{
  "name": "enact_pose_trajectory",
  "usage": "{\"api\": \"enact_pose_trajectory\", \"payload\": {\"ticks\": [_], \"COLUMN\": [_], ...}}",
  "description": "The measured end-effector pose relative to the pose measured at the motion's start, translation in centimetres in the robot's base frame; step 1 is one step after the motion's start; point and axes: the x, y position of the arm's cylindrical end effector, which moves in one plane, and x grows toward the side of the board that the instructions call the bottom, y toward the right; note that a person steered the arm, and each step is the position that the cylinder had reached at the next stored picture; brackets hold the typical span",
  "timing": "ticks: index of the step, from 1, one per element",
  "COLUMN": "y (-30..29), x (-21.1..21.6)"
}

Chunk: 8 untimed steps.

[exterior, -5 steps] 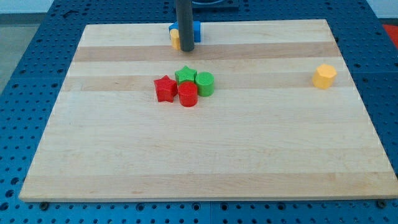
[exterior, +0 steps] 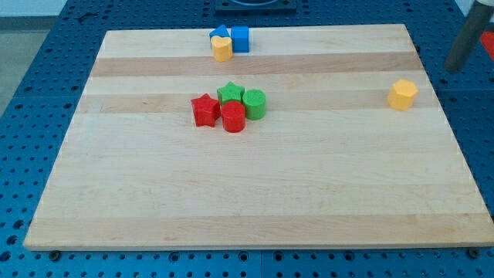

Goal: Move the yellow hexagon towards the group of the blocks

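Observation:
The yellow hexagon lies alone near the right edge of the wooden board. A group of blocks sits left of centre: a red star, a green star, a green cylinder and a red cylinder, all touching. My tip is blurred at the view's right edge, off the board, up and to the right of the yellow hexagon and apart from it.
At the board's top edge a blue cube, another blue block and a yellow block sit together. Blue perforated table surrounds the board.
My rod has swept from the blocks at the top edge across to the view's far right. No block has moved.

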Motion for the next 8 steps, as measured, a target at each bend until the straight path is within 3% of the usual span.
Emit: {"api": "enact_pose_trajectory", "payload": {"ticks": [1, 3, 7, 8], "y": [0.0, -0.3, -14.7, -12.4], "x": [0.8, 9.1, 3.9, 3.9]}}
